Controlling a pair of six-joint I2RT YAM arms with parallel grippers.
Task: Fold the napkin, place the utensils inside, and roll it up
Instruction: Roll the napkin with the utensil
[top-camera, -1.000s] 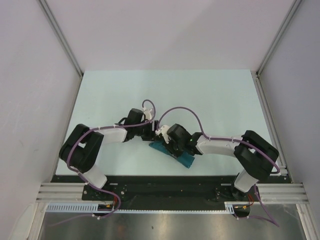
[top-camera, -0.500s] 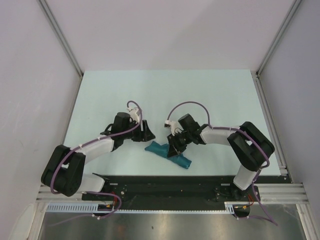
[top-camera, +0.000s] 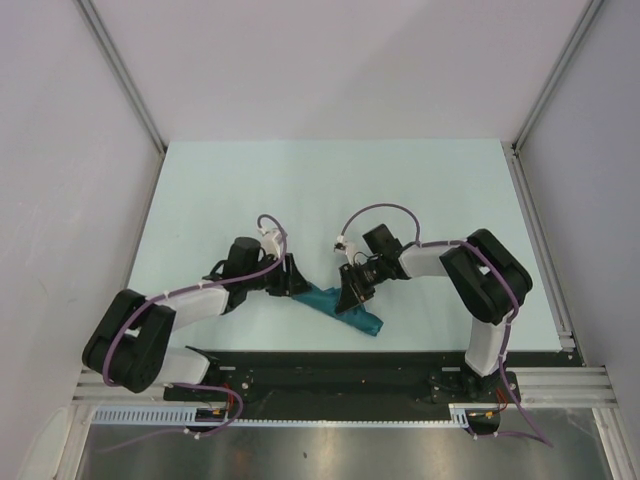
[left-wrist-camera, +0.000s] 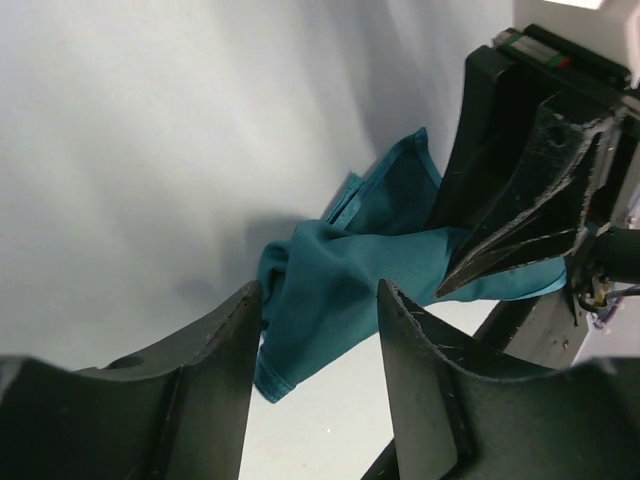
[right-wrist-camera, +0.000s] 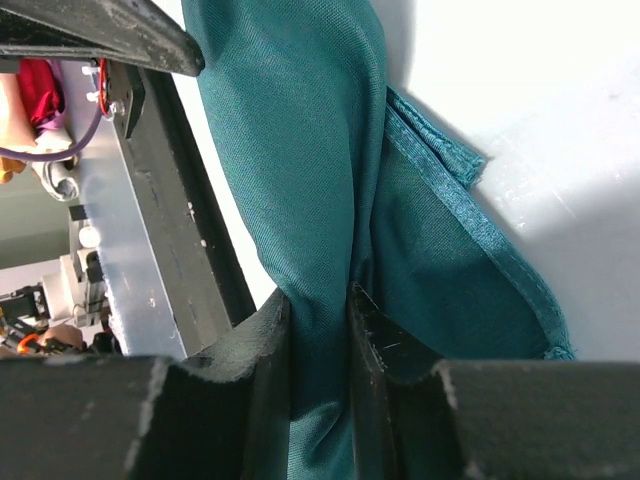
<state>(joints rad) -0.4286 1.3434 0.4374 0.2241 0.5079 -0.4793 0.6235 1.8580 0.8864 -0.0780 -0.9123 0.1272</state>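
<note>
ok so the napkin (top-camera: 338, 308) is down at the 6 o'clock side of the table (top-camera: 250, 180), close to the near edge and roughly midway between the two arms. It's not flat at all. It's bunched into a long wrinkly teal sausage lying slantwise, with one end pointing to about 10 o'clock and the other to 4 o'clock in the top view. The right gripper (top-camera: 352, 298) reaches in from the 1 o'clock side and lands about mid-bundle. On its own wrist cam you can see the two black fingers (right-wrist-camera: 250, 400) squeezed narrow with a thick fold of cloth pinched right between them, so it's holding the napkin. Off to 3 o'clock of that pinch in the same view, a looser layer with a stitched hem lies against the pale table surface. The left gripper (top-camera: 293, 283) sits at the 10 o'clock end of the bundle. In its wrist cam the jaws stand apart, medium-wide, and the end of the cloth shows in the gap between the fingertips, with a hem corner at the 6 o'clock side. Neither pad looks pressed onto it, so I'd call that one not gripping anything. That view also catches the other arm's gripper at 3 o'clock, clamped on the fabric. A purple cable (top-camera: 375, 212) loops over each wrist.
</note>
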